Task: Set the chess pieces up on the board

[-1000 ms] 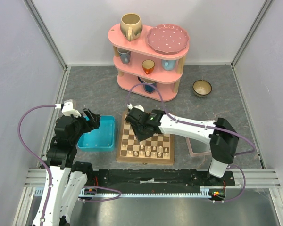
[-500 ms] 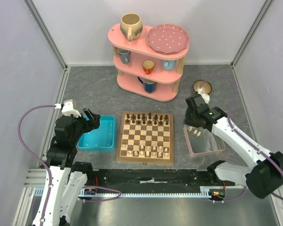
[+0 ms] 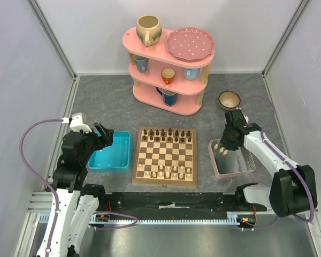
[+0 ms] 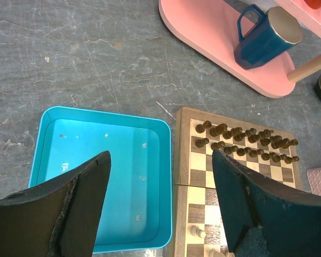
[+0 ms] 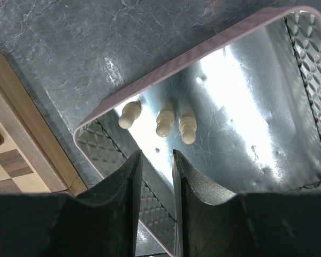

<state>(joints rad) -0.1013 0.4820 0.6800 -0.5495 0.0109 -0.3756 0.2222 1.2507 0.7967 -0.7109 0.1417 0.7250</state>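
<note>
The board (image 3: 165,153) lies in the middle of the table, and its left part shows in the left wrist view (image 4: 182,155). Dark chessmen fill its two far rows. Several cream chess pieces (image 3: 171,171) stand in its near rows. Three cream chess pieces (image 5: 165,123) lie in the far-left corner of the clear pink-rimmed tray (image 5: 150,88), right of the board. My right gripper (image 5: 156,155) hangs just above them, jaws a narrow gap apart and empty; it also shows in the top view (image 3: 224,145). My left gripper (image 4: 160,158) is wide open and empty over the turquoise tray.
The turquoise tray (image 3: 111,151) sits left of the board and holds nothing. A pink three-tier shelf (image 3: 168,69) with mugs and a plate stands at the back. A small bowl (image 3: 229,99) sits behind the pink-rimmed tray (image 3: 241,170).
My right arm has swung from over the board's far-left corner to the right and come down over the pink-rimmed tray. The left arm has not moved.
</note>
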